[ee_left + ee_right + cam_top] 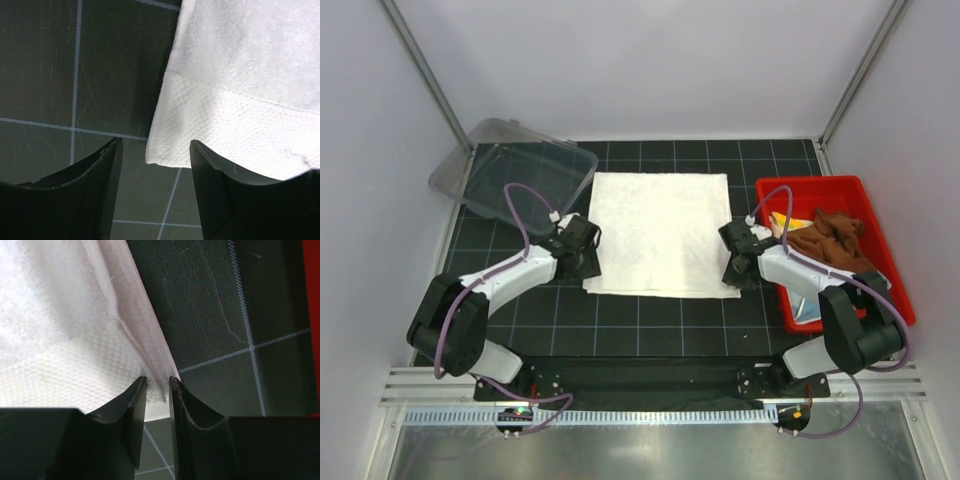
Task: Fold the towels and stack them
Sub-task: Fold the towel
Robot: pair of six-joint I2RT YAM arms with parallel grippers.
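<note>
A large cream-white towel (660,232) lies flat on the black gridded mat, folded so that two layers show along its near edge. My left gripper (590,264) stands open at the towel's near left corner. In the left wrist view the towel's corner (170,150) lies on the mat between the spread fingers of the left gripper (156,145), touching neither. My right gripper (732,272) is at the near right corner. In the right wrist view the right gripper (158,380) is part open around the towel's (60,340) right hem. A rust-brown towel (830,238) and a yellow one (782,222) lie in the red bin (807,181).
The red bin stands to the right of the mat, close to my right arm, with a pale cloth (806,312) at its near end. A clear plastic tray (520,170) lies tilted at the back left. White walls close in the back and both sides.
</note>
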